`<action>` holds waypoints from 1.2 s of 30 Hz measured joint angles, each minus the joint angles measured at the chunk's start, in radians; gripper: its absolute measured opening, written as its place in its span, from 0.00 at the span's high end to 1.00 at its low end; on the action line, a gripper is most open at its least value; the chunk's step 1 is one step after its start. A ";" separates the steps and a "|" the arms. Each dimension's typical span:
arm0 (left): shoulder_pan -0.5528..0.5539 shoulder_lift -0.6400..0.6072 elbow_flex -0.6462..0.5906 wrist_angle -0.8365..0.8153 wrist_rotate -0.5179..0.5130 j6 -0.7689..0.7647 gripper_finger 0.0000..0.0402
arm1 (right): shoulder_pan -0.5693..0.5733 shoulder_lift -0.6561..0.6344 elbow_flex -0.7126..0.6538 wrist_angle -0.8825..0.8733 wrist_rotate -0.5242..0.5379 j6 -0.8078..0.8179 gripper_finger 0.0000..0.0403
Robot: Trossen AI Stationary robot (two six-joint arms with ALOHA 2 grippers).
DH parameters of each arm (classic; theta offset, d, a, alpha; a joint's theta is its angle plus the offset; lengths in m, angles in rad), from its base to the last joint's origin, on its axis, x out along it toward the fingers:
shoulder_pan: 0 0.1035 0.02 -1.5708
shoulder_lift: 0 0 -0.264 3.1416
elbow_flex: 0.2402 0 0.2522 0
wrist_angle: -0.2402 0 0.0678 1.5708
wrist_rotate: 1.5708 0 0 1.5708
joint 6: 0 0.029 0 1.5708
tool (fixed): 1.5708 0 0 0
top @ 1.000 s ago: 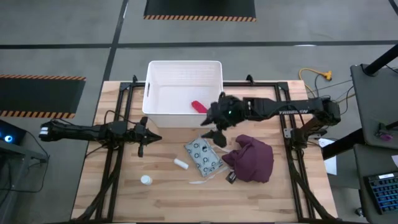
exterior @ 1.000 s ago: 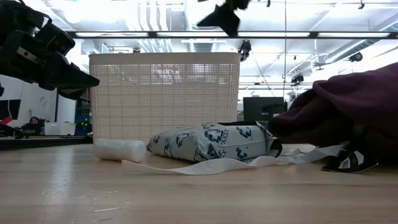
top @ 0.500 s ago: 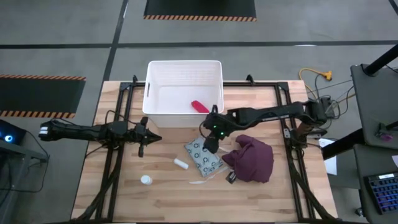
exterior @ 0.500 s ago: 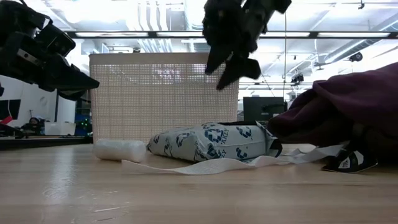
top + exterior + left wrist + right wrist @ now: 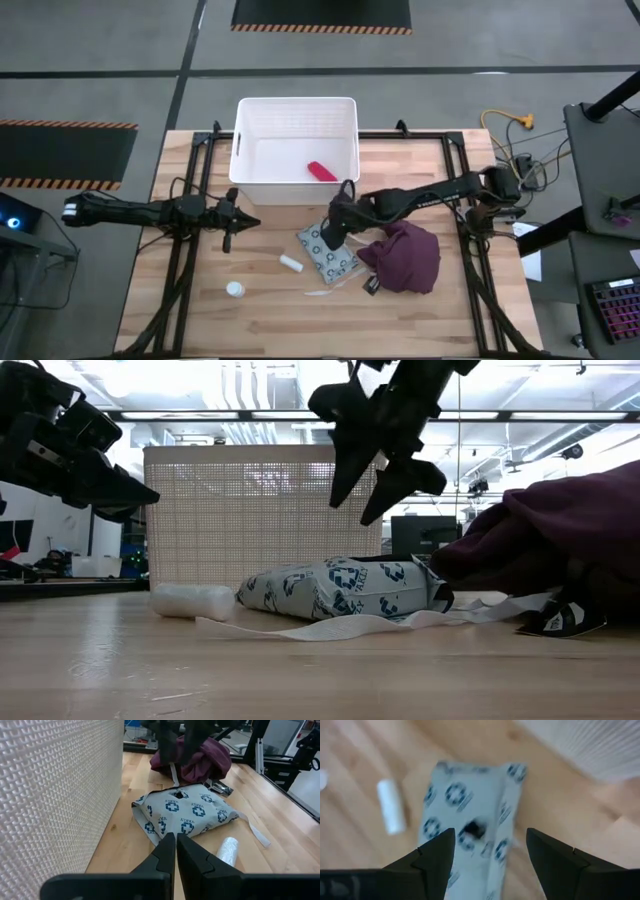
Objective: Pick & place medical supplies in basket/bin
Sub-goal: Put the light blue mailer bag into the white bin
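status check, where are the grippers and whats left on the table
Right gripper open, above the packet. Left gripper shut, waiting beside the bin. Red roll in bin; white cylinder and round piece on table. Maroon cloth touches the packet.

My fingers point(image 5: 437, 857) spread wide at frame bottom, packet point(image 5: 470, 830) centered between them, white cylinder point(image 5: 390, 806) left.

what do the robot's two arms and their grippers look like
Both arms are dark, slim, jointed links. The right gripper has two black, wedge-shaped fingers tapering to blunt tips. The left gripper has the same black tapered fingers on a dark crossbar. A small green light glows on the right arm's wrist in the high view.
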 joint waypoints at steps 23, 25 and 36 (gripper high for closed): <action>-0.001 0.000 0.000 0.000 0.000 0.000 1.00 | 0.038 0.099 -0.084 0.152 0.031 0.064 0.42; -0.001 0.000 0.000 0.000 0.000 0.000 1.00 | 0.039 0.122 -0.085 0.152 0.030 0.076 0.42; -0.001 0.000 0.000 0.000 0.000 0.000 1.00 | 0.038 0.212 -0.054 0.170 0.001 0.091 0.52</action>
